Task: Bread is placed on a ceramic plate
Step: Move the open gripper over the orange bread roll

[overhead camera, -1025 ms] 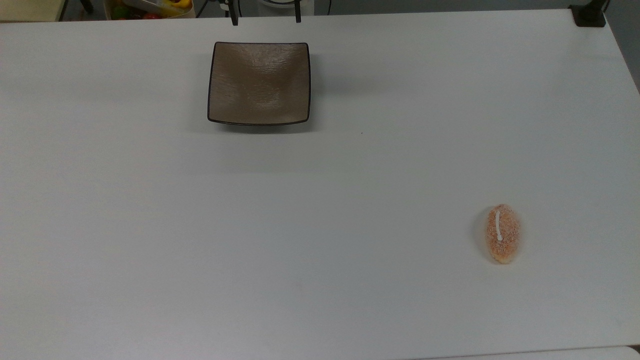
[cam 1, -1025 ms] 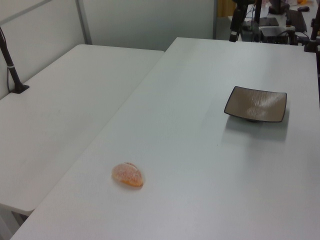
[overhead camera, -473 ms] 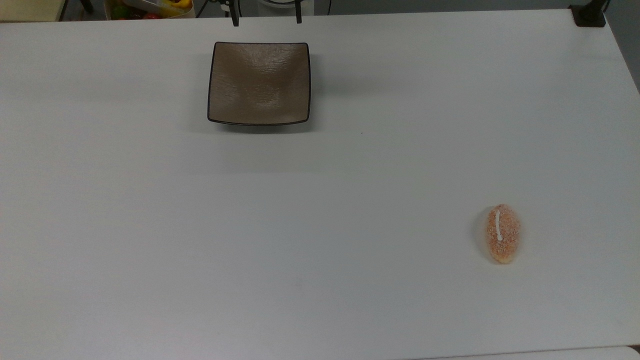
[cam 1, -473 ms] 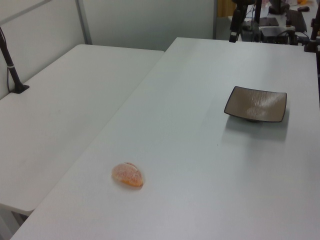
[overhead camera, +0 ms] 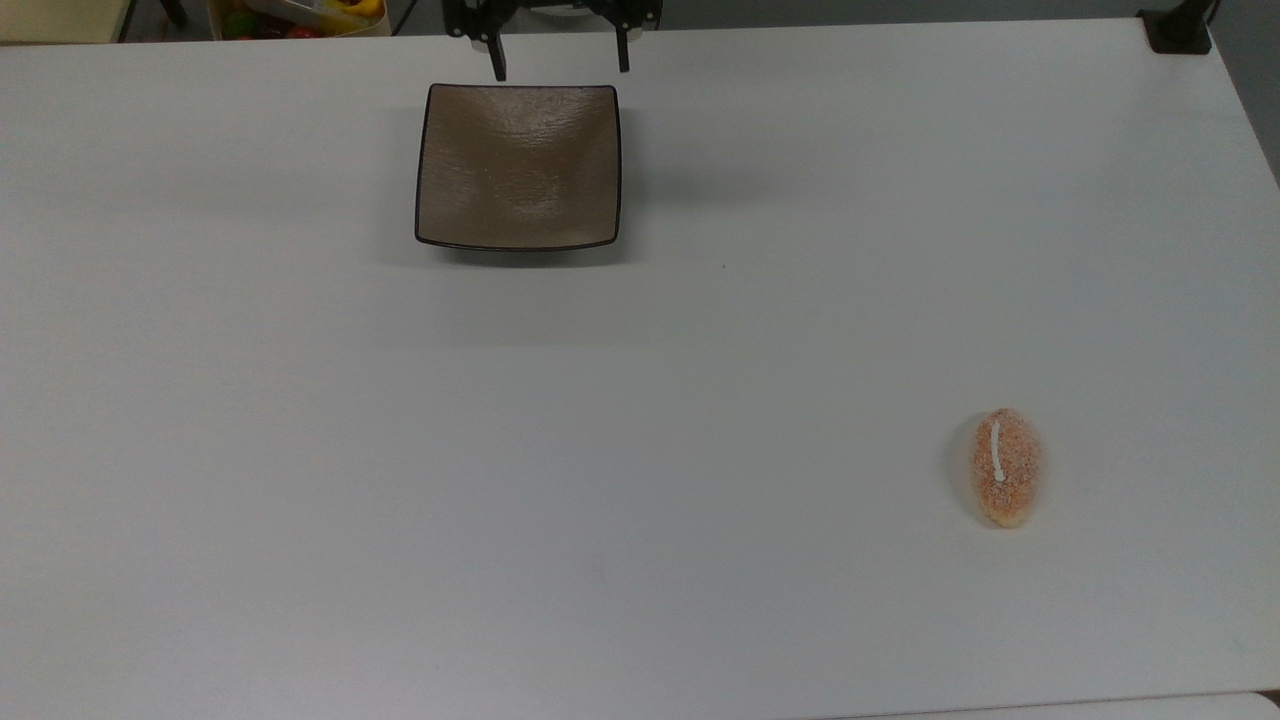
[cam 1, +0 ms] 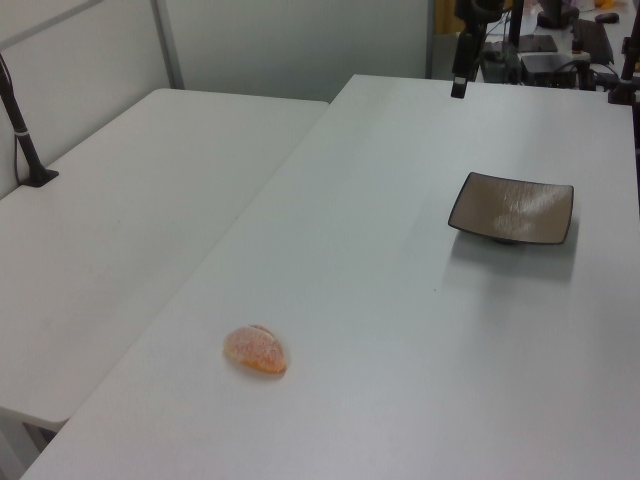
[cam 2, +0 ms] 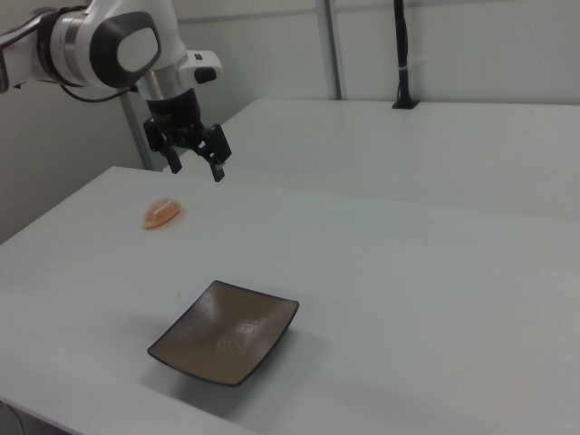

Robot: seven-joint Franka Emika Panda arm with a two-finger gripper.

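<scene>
The bread [overhead camera: 1005,467], a small orange-pink bun with a white stripe, lies alone on the white table at the top view's lower right. It also shows in the left view [cam 1: 256,350] and the right view [cam 2: 163,213]. The ceramic plate [overhead camera: 518,165], square, brown and dark-rimmed, sits empty near the table's far edge [cam 1: 512,208] [cam 2: 227,331]. My gripper [overhead camera: 560,62] [cam 2: 195,166] hangs open above the table just beyond the plate's far edge, with nothing between its fingers. It is far from the bread. One fingertip [cam 1: 457,88] shows in the left view.
A second white table [cam 1: 130,200] adjoins this one on the bread's side. A black clamped post [overhead camera: 1180,28] [cam 2: 401,63] stands at a table corner. A bin of colourful items [overhead camera: 300,15] sits past the far edge. The white arm [cam 2: 109,41] reaches in from the right view's left.
The gripper has come further into the top view from the top edge, towards the plate. Bread and plate have not moved.
</scene>
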